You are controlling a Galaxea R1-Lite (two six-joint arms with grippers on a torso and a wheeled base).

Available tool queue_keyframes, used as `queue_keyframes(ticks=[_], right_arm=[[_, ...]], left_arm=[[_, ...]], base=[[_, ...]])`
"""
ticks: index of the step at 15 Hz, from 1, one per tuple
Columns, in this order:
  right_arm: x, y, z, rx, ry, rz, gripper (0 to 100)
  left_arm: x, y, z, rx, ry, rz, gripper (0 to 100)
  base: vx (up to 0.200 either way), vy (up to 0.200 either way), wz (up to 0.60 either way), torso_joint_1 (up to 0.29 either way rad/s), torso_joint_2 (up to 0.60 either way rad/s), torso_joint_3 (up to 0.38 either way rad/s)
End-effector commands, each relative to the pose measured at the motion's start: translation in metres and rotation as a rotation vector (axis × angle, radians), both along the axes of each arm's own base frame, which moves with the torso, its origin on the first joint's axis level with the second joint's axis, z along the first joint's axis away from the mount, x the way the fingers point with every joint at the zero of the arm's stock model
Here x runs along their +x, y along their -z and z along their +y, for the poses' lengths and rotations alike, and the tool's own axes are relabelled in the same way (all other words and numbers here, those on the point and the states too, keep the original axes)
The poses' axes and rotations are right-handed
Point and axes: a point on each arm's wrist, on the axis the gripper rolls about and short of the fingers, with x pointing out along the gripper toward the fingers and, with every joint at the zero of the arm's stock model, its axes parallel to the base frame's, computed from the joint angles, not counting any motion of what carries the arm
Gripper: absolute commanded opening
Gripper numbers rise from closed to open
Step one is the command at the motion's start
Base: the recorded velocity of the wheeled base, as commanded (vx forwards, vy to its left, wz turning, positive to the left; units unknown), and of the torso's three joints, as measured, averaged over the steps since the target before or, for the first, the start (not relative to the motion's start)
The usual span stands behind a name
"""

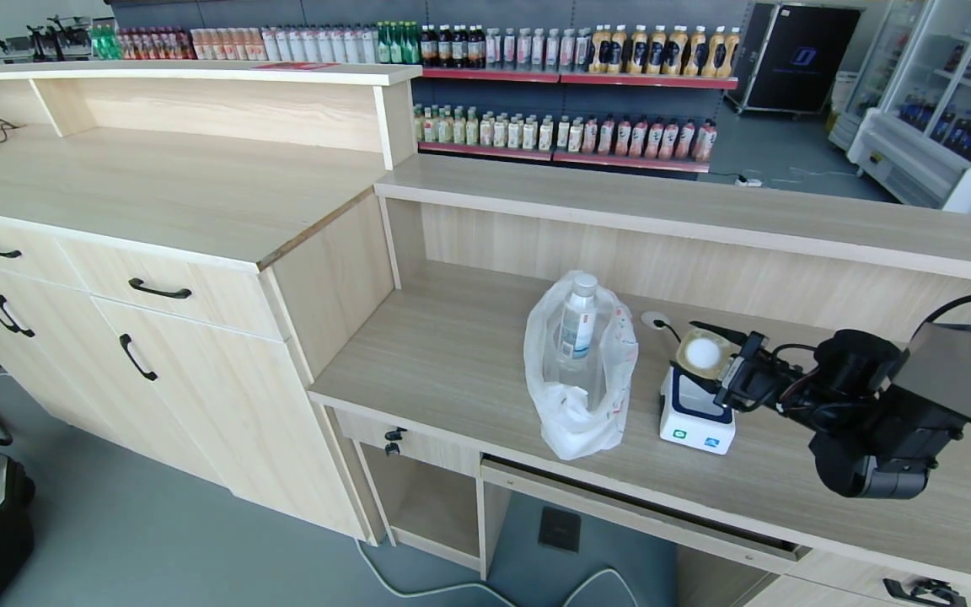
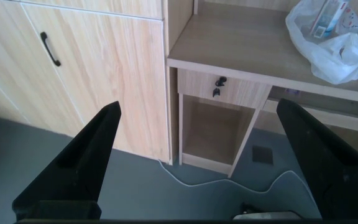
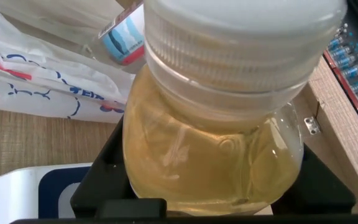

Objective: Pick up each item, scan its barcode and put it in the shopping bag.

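One clear bottle [image 1: 578, 324] part-veiled by shopping bag [image 1: 570, 430]; yellow bottle [image 3: 210, 155] barcode unseen.

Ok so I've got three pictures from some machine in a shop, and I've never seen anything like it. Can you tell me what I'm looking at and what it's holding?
It is a two-armed robot on wheels, working at a wooden checkout counter. The wide picture comes from a camera on its head, looking down. The other two come from cameras on its wrists.

On the counter stands a white plastic shopping bag with a clear bottle inside it. Beside the bag is a small white and blue scanner.

The right gripper is shut on a bottle of yellowish drink with a white cap, held just above the scanner. The right wrist picture shows that bottle close up.

The left gripper is open and empty. It is held high in front of the cabinets, over the floor.
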Motion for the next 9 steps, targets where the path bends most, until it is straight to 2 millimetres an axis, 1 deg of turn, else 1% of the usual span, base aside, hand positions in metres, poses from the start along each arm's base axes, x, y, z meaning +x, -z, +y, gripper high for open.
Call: queue_keyframes(ticks=[1,9], right_arm=[[0.0008,0.0038,0.0012,-0.001,-0.003,0.006,0],[0.0074,0.0052,0.0046,0.0,-0.011,-0.009,0]], left_arm=[[0.0,0.0,0.0,0.0,0.0,0.0,100],[0.0,0.0,0.0,0.0,0.0,0.0,100]], base=[[0.0,0.0,0.0,0.0,0.0,0.0],[0.0,0.0,0.0,0.0,0.0,0.0]])
